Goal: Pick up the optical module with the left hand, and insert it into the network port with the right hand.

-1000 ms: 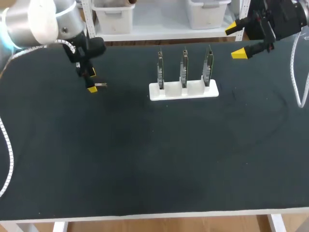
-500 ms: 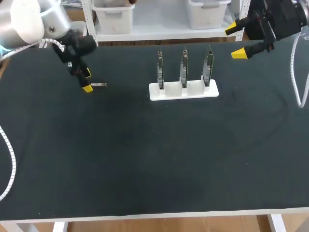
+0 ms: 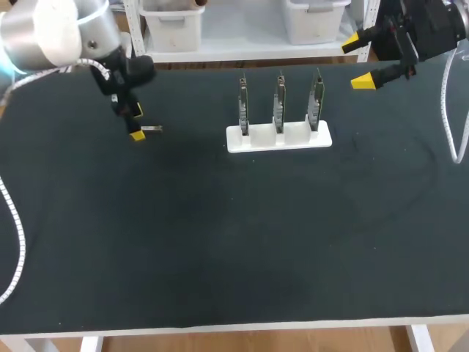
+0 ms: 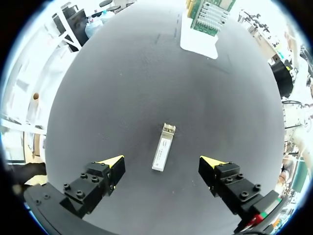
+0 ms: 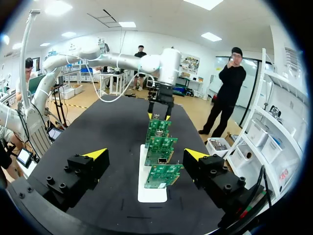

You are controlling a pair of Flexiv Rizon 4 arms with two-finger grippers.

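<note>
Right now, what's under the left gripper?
The optical module lies flat on the black table below the left gripper, between its open fingers, untouched. Nothing covers it; only its underside is hidden.

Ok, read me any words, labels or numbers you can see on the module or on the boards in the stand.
Optical module: any print on it is too small to read.
Circuit boards in the white stand: markings too blurred to read.
Nothing else shows readable text.

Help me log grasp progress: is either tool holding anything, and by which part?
Nothing is held. The left tool is open above the optical module, which lies untouched on the table between its fingers; the right tool is open and empty.
</note>
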